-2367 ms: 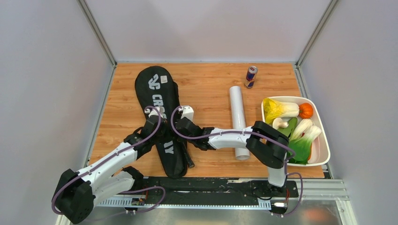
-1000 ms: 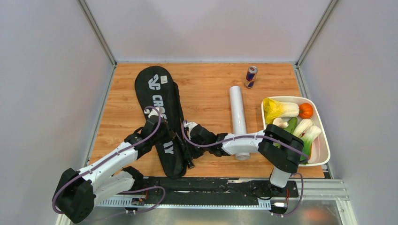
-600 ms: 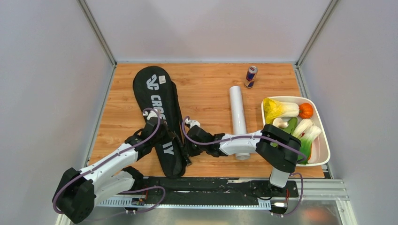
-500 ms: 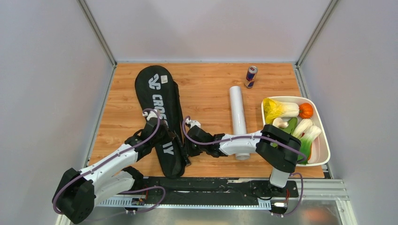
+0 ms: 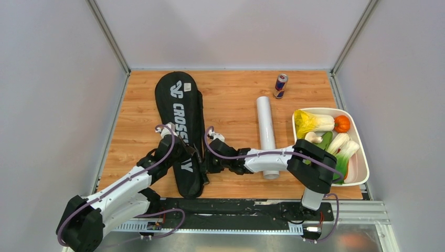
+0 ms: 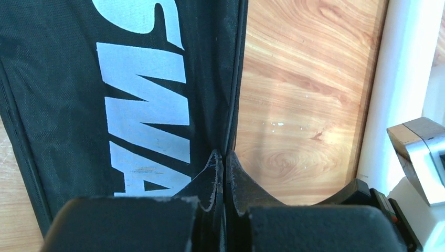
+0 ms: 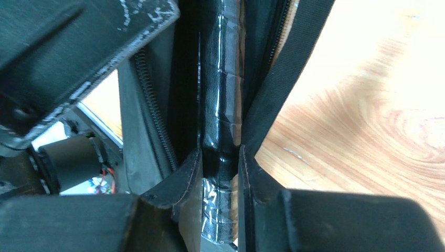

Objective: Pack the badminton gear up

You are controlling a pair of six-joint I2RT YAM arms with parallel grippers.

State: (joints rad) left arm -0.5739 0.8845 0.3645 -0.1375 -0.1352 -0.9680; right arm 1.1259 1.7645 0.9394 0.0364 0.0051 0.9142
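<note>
Two end effectors work at the CROSSWAY racket bag (image 5: 183, 113). The left end effector (image 6: 223, 163) is pinched almost fully closed on the bag's zipper edge. Just beside it, the right end effector (image 7: 220, 157) clamps a black taped racket handle (image 7: 220, 100) lying in the bag's open seam. A white tube (image 5: 266, 131) rests on the bench (image 5: 231, 94), right of both.

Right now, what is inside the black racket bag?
A black wrapped racket handle shows between the open zipper edges of the bag, gripped by the right fingers. The fabric covers everything else inside.
</note>
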